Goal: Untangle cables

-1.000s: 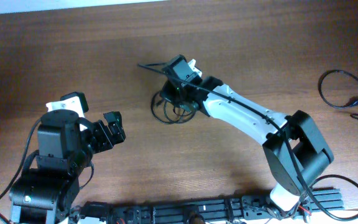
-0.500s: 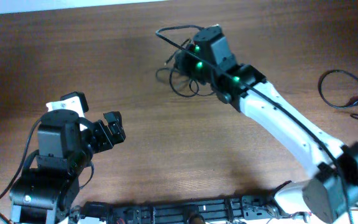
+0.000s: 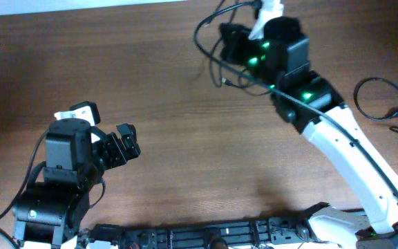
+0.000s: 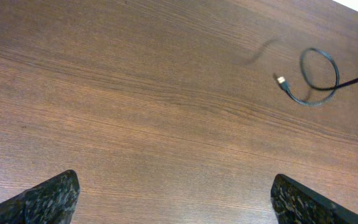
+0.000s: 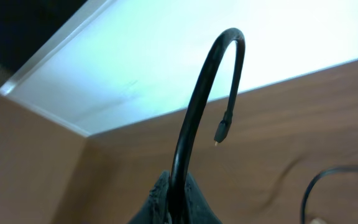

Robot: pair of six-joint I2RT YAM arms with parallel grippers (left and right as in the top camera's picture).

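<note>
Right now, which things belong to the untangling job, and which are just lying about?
Job in hand:
- cables, held up off the table by the right hand
- left hand, open, holding nothing

Lying about:
- loose cords at the table's right edge, untouched

No readable text, labels or numbers anywhere.

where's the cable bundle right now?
Overhead view: top centre, near the table's far edge, the cables are held in the right gripper.
</note>
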